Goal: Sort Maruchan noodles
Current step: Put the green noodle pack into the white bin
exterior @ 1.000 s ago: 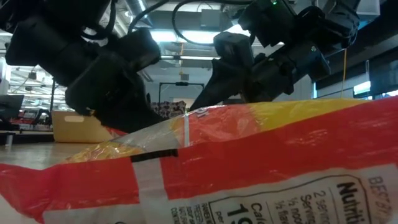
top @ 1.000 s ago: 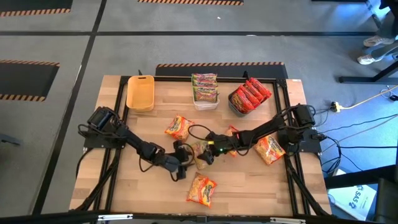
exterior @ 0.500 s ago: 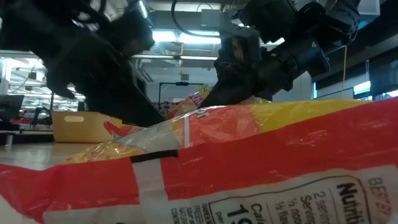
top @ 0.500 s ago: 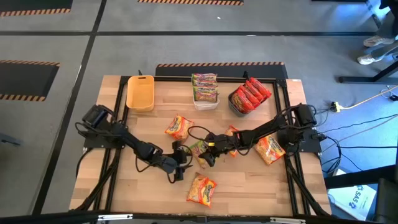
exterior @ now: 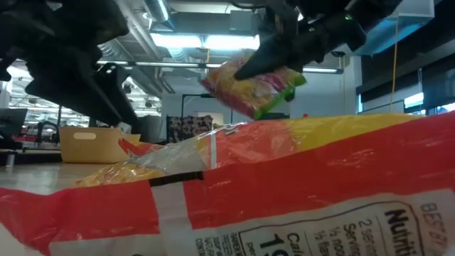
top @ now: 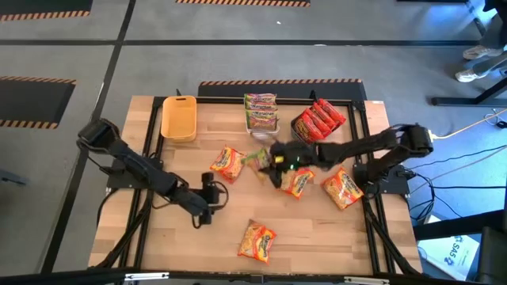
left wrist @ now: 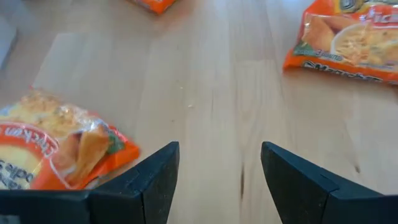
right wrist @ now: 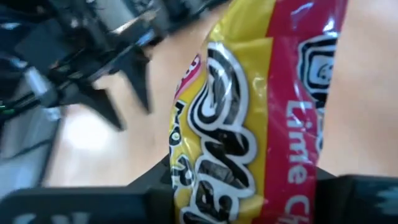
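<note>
Above table (top: pixel 333 237), right pincer (top: pixel 269 162) lifts packet (top: pixel 257 159).

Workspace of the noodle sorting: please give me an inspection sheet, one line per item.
Surface: wooden table in a black frame.
Job's things: green-pink packet lifted in the right gripper; four orange packets loose on the table; green-pink packets in the white bin; red packets in the dark grey bin; yellow bin looks empty.
Clutter: nothing seen.
Grippers: right shut on the packet, above the table's middle; left gripper open, holding nothing, low over bare wood.
Cables: dark cables along both arms; loose leads on the floor at right.
Surroundings: grey floor with striped tape; someone's shoes at far right.
</note>
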You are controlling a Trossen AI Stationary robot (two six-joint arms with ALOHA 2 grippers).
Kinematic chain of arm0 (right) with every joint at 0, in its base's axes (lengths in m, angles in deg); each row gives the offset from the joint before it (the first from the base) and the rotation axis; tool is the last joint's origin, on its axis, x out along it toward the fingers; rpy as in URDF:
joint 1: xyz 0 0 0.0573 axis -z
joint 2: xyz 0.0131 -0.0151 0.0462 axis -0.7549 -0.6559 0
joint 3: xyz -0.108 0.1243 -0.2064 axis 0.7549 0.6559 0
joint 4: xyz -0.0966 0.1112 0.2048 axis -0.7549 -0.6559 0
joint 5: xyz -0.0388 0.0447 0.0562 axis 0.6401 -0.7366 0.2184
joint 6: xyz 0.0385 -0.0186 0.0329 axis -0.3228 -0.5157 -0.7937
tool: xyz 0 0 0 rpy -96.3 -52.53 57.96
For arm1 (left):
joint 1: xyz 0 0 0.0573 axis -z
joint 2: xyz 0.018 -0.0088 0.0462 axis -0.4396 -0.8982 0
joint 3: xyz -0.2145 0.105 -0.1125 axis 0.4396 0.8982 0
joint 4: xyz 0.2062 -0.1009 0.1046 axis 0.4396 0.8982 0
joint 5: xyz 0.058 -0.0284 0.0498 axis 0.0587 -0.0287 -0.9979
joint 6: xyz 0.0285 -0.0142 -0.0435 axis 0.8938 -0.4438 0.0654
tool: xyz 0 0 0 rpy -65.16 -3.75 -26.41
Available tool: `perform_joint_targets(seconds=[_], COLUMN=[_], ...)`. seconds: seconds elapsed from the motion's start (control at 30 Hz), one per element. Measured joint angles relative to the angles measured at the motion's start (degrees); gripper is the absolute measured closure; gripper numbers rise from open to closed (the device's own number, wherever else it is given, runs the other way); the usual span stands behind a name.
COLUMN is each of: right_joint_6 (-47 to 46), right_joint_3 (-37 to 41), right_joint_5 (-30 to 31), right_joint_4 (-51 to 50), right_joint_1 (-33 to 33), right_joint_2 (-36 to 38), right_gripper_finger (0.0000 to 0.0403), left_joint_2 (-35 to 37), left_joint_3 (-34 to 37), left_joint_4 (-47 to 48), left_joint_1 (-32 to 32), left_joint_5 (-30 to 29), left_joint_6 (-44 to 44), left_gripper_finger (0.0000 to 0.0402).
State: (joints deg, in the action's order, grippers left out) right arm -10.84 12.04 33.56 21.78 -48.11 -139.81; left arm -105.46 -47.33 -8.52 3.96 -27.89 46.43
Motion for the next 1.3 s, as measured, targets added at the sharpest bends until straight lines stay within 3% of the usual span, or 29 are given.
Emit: perform_joint_targets(seconds=[0.3, 0.5, 0.67, 0.9, 1.3], right_joint_6=[27.5, 43.9, 47.2, 51.8, 53.0], right_joint_3=[-12.8, -24.2, -31.0, -32.1, -32.1], right_joint_5=[0.0, -0.6, -7.1, -13.3, -12.8], right_joint_4=[-14.3, -27.6, -37.5, -39.3, -39.5], right_joint_1=[14.9, 22.5, 27.2, 28.9, 28.8], right_joint_2=[1.1, -3.4, -10.3, -16.9, -22.6], right_gripper_finger=[0.0278, 0.0290, 0.0288, 0.0288, 0.0286], left_joint_2=[11.8, 14.4, 14.4, 14.3, 14.3], left_joint_3=[10.8, 12.6, 12.8, 12.8, 12.8], left_joint_4=[-14.1, -14.9, -14.7, -14.4, -14.6], left_joint_1=[-9.9, -19.1, -24.0, -28.3, -32.3], left_joint_5=[10.4, 14.8, 16.6, 16.8, 19.0], left_joint_6=[9.1, 13.2, 15.8, 17.8, 20.5], left_gripper_finger=[0.0179, 0.0179, 0.0179, 0.0179, 0.0179])
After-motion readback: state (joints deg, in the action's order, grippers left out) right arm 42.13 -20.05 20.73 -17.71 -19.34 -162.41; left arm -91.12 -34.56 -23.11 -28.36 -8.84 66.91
